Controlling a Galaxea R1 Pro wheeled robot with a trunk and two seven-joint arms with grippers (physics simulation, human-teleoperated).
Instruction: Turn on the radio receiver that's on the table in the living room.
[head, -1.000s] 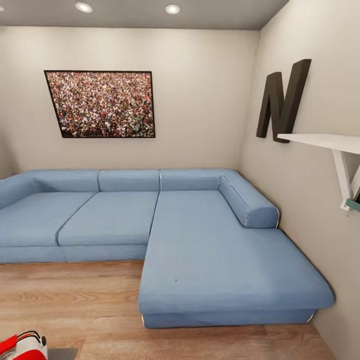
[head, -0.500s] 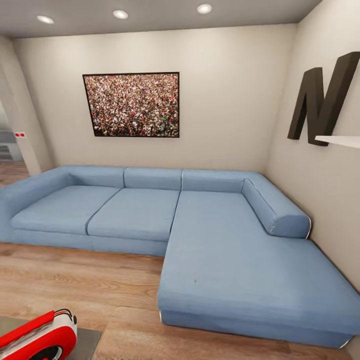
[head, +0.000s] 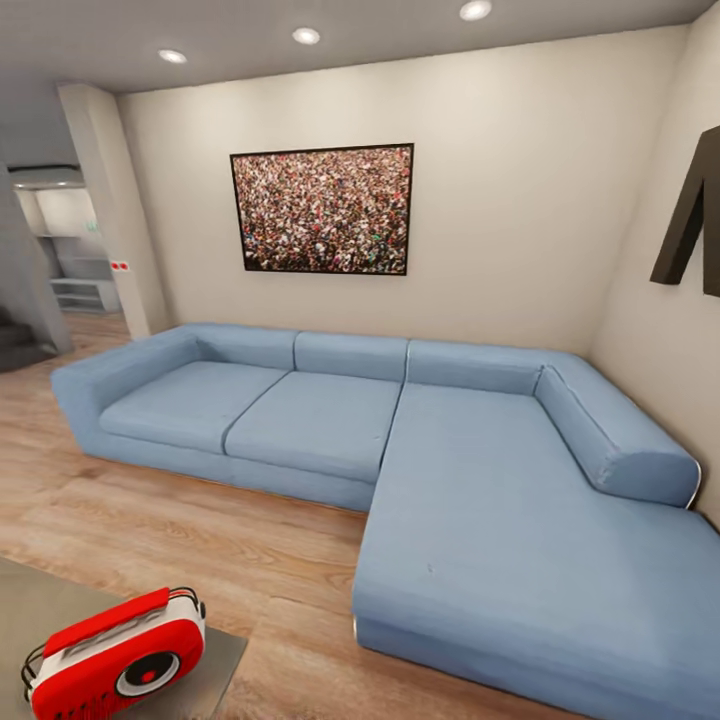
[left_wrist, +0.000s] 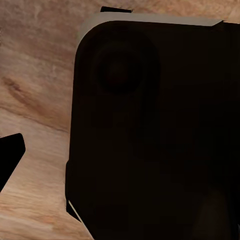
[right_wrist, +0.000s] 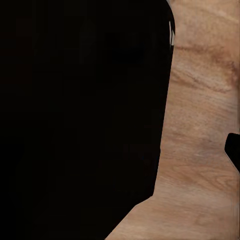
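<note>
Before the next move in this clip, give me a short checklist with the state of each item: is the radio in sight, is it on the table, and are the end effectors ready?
1. Radio receiver in the head view: ok, at the lower left corner, most of the body visible, its bottom edge cut off by the frame.
2. Radio standing on the table: ok, it sits upright near the table's corner, dial facing the camera.
3. Radio already switched on: cannot tell, no light or indicator is readable.
4. End effectors near the radio: not ok, both wrist views look down on wood floor past dark robot parts.
5. End effectors open or shut: cannot tell.
6. Path toward the table: ok as far as visible, with bare floor between the sofa and the table.
</note>
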